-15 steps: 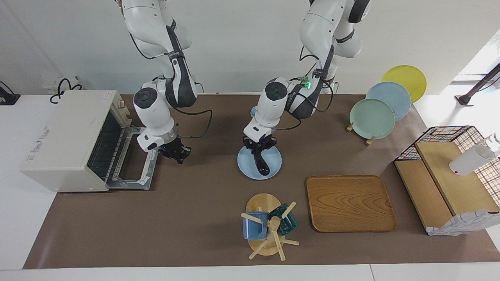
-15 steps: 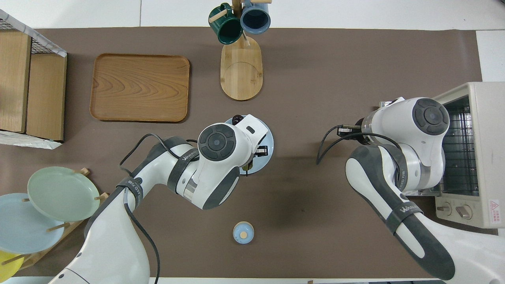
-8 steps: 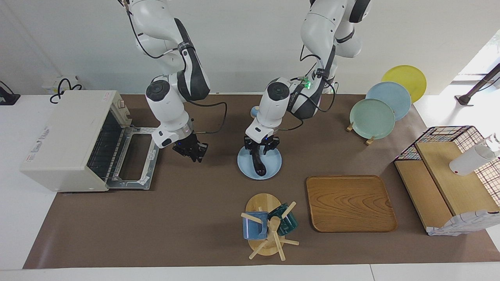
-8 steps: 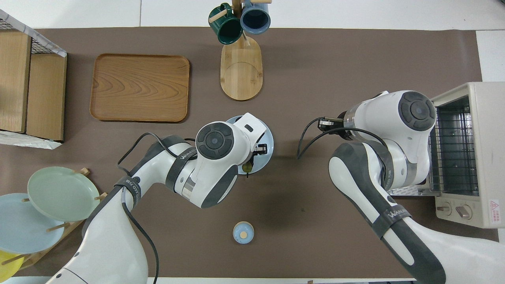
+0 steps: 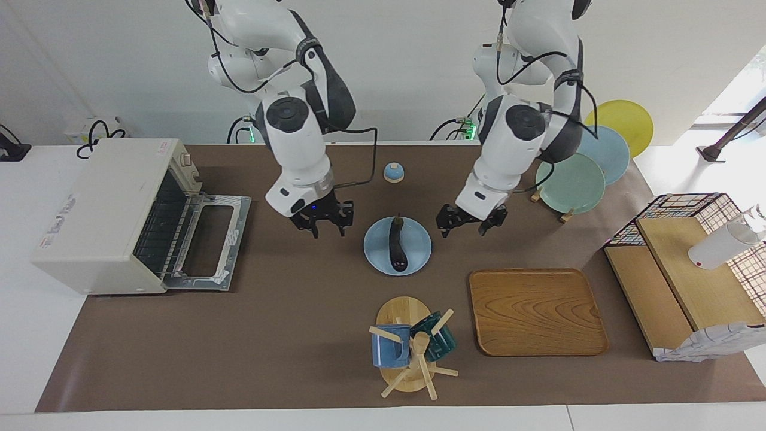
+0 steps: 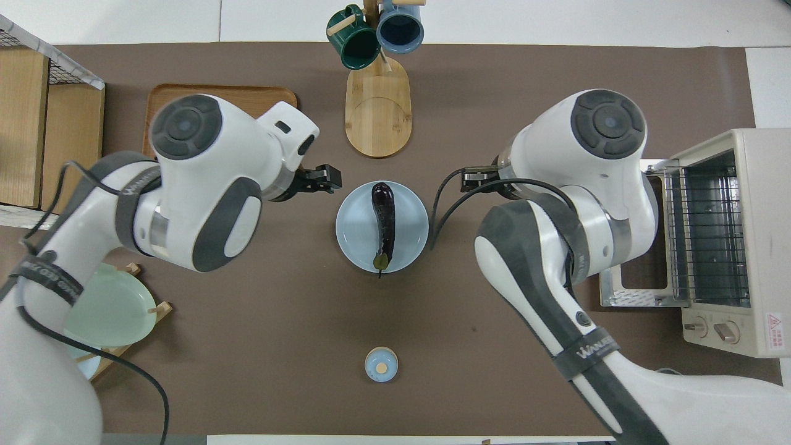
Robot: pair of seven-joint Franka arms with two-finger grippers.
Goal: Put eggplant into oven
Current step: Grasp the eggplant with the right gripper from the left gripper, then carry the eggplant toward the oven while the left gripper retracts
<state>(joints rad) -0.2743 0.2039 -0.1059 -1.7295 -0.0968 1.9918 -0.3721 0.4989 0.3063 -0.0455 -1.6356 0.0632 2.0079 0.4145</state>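
Lying lengthwise on a pale blue plate [image 5: 419, 254] at mid-bench, the eggplant [image 5: 395, 245] has its green stem end toward the robots and its rounded dark end away from them. Nothing touches it.

The left hand [image 5: 471, 222] hangs in the air just beside the plate, toward the left arm's end of the bench, over bare brown mat; its fingers stand spread with nothing between them. The right hand [image 5: 320, 222] hangs over the mat beside the plate, toward the right arm's end, between the plate and the oven [image 5: 108, 215]. Its fingers look parted and hold nothing. In the overhead view the left hand [image 6: 321, 179] shows as a dark tip next to the plate [image 6: 352, 238], and the right hand also shows as a dark tip, sticking out past its own wrist.

The oven stands at the right arm's end of the bench with its door [image 5: 209, 242] dropped flat and its wire rack [image 5: 164, 224] showing inside. The eggplant [image 6: 383, 219] is well apart from it.

A wooden tray [image 5: 537, 311] lies farther from the robots than the left hand, and a mug tree [image 5: 410, 347] with two mugs stands farther out than the plate. A small blue knob-topped lid [image 5: 393, 172] sits nearer the robots than the plate. Three plates lean in a stand [image 5: 571, 182] toward the left arm's end.
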